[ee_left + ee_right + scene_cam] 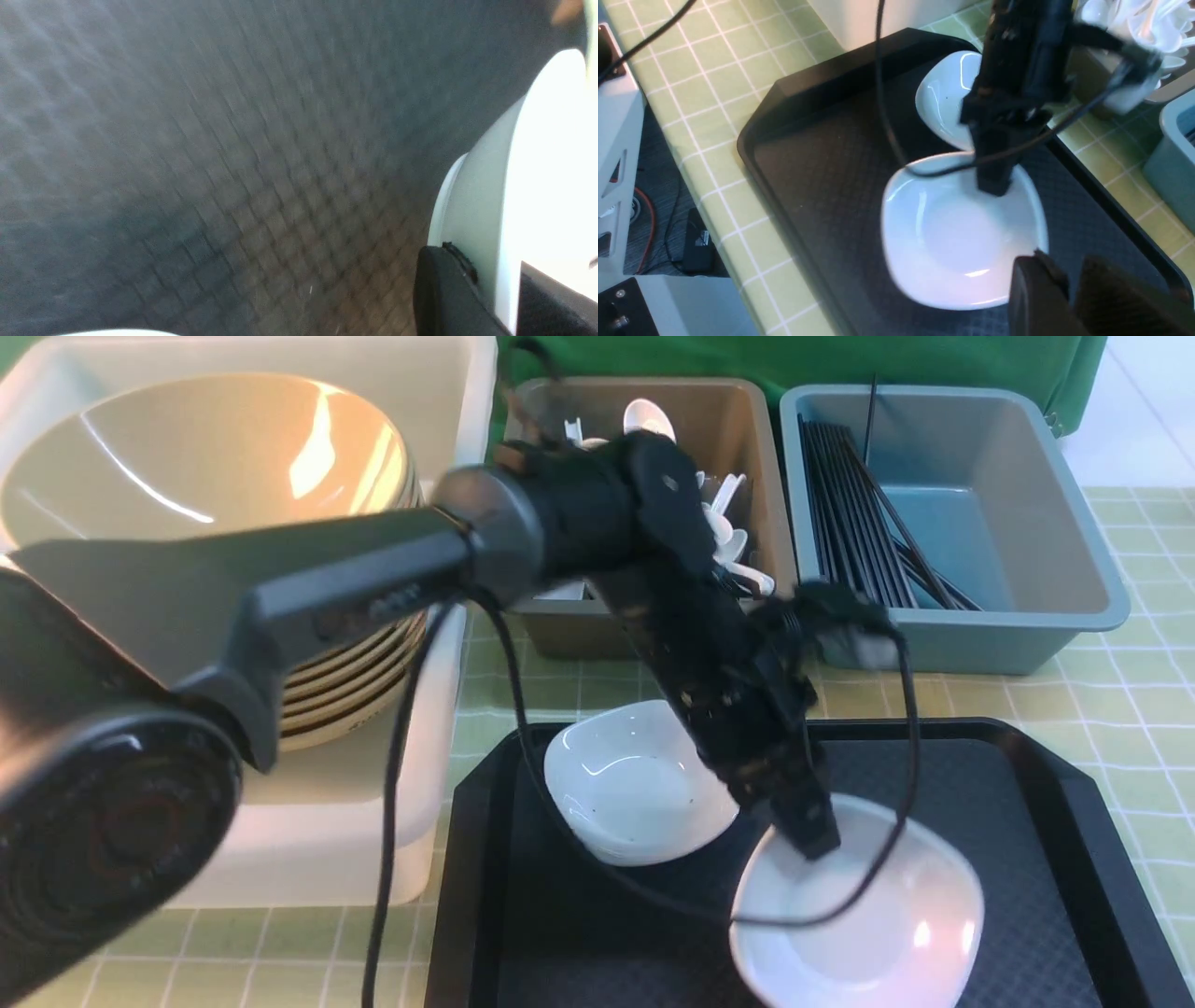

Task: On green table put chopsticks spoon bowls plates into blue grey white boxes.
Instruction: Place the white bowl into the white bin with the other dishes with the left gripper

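Where the left gripper [810, 838] hangs over the black tray [1027, 775], we note it clamped on the nearer plate [878, 933] at its rim; right gripper [1073, 273] nearly closed, empty.

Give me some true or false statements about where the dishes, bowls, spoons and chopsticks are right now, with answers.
1. The nearer small white square dish and the farther white dish are both over the black textured tray, not in a box. True.
2. The left gripper is closed on the nearer dish's rim. True.
3. The thin black chopsticks lie in the grey plastic box. False: they are in the blue plastic box; the grey one holds white spoons.
4. The large white plastic box is empty. False: it holds stacked tan round bowls.
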Robot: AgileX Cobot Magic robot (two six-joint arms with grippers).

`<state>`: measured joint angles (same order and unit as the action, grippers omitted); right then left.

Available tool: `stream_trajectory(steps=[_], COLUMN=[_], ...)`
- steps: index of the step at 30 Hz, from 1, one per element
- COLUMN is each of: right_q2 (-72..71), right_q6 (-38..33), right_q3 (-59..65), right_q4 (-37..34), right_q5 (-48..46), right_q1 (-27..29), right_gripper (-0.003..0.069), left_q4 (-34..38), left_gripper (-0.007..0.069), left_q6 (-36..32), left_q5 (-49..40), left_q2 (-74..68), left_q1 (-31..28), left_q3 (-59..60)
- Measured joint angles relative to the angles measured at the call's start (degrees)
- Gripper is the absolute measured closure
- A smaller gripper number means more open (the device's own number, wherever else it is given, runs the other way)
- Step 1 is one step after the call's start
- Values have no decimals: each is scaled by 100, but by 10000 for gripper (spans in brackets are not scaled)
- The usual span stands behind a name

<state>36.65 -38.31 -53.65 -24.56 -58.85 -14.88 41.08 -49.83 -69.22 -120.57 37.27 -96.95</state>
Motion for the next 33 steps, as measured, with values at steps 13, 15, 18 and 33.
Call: stream_trajectory(steps=[13,15,18,33], right_q2=[27,80,293,1982], right_q6=[9,-156,-625,-1433], right_q3=[0,0,-31,-1200], right_q4=[-124,-277,-820,-1690], right_q5=[541,702,836,794], right_q1=[0,0,0,-1141], right_gripper=[508,508,508,637], left_q4=[214,213,229,2171], left_gripper=[609,609,609,609], left_q6=[981,1094,1354,1472], left_q5=[-62,-71,-81,142], left_q2=[1693,2018,2621,4512], left_q1=[-1223,-1599,-2439,-8376], left_q3=[0,0,72,2718])
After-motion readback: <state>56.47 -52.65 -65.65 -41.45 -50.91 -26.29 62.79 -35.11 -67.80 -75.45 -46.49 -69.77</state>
